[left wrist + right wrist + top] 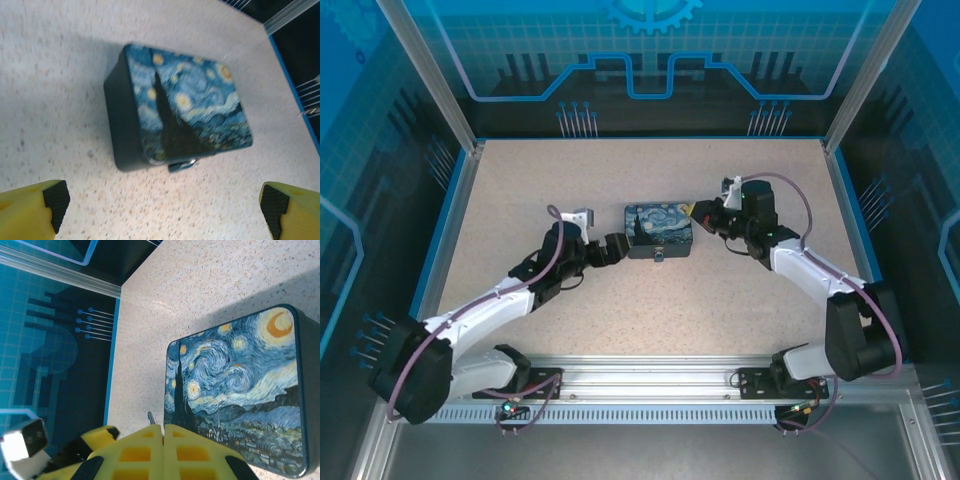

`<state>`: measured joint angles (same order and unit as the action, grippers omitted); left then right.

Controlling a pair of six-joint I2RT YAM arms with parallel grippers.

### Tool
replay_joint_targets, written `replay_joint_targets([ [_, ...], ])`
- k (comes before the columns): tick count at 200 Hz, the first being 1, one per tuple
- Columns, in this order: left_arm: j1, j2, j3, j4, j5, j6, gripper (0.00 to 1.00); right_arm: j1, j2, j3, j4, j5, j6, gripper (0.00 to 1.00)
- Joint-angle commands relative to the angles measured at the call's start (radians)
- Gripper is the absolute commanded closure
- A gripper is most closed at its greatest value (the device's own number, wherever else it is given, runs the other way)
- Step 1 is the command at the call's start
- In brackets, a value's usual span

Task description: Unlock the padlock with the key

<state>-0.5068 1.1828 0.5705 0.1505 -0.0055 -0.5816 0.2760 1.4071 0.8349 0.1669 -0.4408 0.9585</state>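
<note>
On the table (520,200) the box (658,228) lies flat near the middle. Your left gripper (616,247), at its 8 o'clock, stands fully spread and holds nothing, so any push can slide or turn the box. Your right gripper (704,212), at 2 o'clock, is closed tight, yet the small latch part (183,164) sits on the 6 o'clock edge, so reaching around may knock the body. The thin dark sliver (149,416) at those tips is probably the key; I cannot tell if it is really pinched, so it may slip out.
</note>
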Motion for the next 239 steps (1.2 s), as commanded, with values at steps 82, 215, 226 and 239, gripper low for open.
replay_joint_targets([
  [82, -0.178, 0.338, -0.002, 0.334, 0.023, 0.026, 0.01, 0.031, 0.309, 0.284, -0.017, -0.024, -0.028, 1.00],
  [215, -0.298, 0.625, 0.080, 0.571, -0.265, 0.256, 0.01, 0.069, 0.451, 0.346, 0.047, -0.031, 0.016, 1.00],
  [226, -0.298, 0.639, 0.089, 0.574, -0.273, 0.262, 0.01, 0.072, 0.458, 0.348, 0.049, -0.032, 0.018, 1.00],
  [239, -0.301, 0.655, 0.094, 0.590, -0.283, 0.270, 0.01, 0.075, 0.468, 0.349, 0.051, -0.032, 0.018, 1.00],
])
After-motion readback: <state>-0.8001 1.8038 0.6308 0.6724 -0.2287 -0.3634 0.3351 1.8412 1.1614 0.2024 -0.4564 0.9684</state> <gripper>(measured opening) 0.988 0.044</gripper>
